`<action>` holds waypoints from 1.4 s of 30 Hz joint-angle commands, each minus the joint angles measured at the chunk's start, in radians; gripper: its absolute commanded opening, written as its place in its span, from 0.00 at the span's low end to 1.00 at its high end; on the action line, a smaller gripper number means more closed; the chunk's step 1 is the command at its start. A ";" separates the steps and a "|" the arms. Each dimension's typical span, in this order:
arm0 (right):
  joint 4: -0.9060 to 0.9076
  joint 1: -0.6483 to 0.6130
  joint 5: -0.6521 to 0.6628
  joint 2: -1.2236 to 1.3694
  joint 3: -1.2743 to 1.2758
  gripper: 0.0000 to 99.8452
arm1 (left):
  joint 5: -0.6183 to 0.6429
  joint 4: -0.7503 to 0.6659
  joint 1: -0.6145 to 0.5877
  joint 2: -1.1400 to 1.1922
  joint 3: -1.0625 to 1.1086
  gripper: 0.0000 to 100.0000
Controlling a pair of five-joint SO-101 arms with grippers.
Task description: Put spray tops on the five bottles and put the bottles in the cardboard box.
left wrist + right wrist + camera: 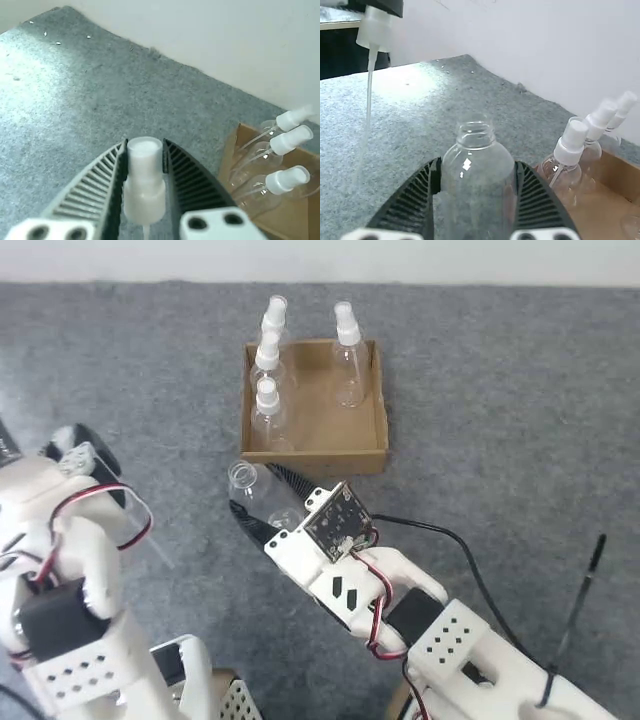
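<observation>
4 bottles [268, 405] w/ tops on stand in the cardboard box [380, 430]. Bottle no. 5 [476, 150] has no top yet. The right gripper [252, 488] squeezes it, just in front of the box. The left gripper [145, 145] pinches the last spray top [145, 185], off to the side. To do: top on, bottle in.

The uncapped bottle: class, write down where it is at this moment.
In the high view, the uncapped bottle is clamped in the right end effector, outside the cardboard box, close to its near wall on the arms' side.
</observation>
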 commanded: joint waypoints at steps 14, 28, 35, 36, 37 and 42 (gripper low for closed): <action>-0.030 -0.012 0.017 0.002 -0.005 0.02 | 0.103 -0.034 0.130 -0.023 -0.242 0.01; -0.027 -0.073 0.017 0.002 0.009 0.02 | 0.166 -0.101 0.132 -0.023 -0.326 0.01; -0.024 -0.099 0.018 0.002 0.015 0.02 | 0.180 -0.106 0.229 -0.023 -0.331 0.01; -0.024 -0.099 0.018 0.002 0.015 0.02 | 0.180 -0.107 0.242 -0.023 -0.331 0.01; -0.024 -0.099 0.018 0.002 0.015 0.02 | 0.180 -0.117 0.255 -0.023 -0.331 0.01; -0.022 -0.099 0.018 0.002 0.015 0.02 | 0.180 -0.147 0.269 -0.023 -0.331 0.01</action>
